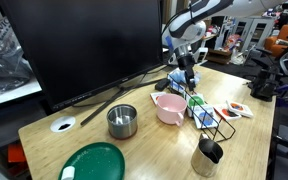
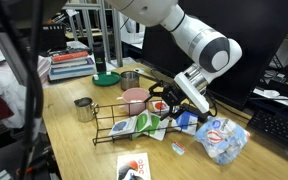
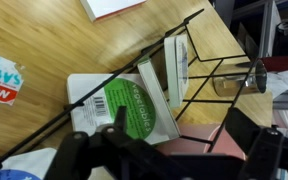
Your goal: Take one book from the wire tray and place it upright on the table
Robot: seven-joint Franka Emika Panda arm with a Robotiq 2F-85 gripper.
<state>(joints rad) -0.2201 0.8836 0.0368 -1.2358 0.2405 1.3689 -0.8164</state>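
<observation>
And there was the arm's black gripper [image 2: 167, 100], low over the small black wire rack [image 2: 122, 126], its fingers [image 3: 72, 150] spread wide with nothing between them. In the wrist view the small thin book with the bright green cover [image 3: 134, 108] sat almost dead centre, lying tilted inside the rack's thin bars. The fingers came in from 6 o'clock, one out at 7 and the other at 4, both clear of the cover as far as could be seen. So the book was in the rack, not in the grip.

In an exterior view the rack stood on the light wood-grain tabletop [image 1: 144, 150]. The round pink bowl [image 1: 169, 108] was just beside it at 9 o'clock, and the shiny metal cup [image 1: 206, 156] stood near it at 6 o'clock. The white-and-red booklets [image 1: 234, 110] lay flat at 3 o'clock. Further out at 9 o'clock, past the bowl, stood a squat steel pot [image 1: 122, 121]. The large round green plate [image 1: 94, 161] lay well apart at 8 o'clock, close to the tabletop's near edge. The gripper showed just above the rack, at about 11 o'clock from it.

From the opposite side, in an exterior view, a crumpled blue-and-white snack bag [image 2: 222, 138] lay near the rack at 3 o'clock. The same white-and-red booklets [image 2: 134, 168] lay flat at 6 o'clock.
</observation>
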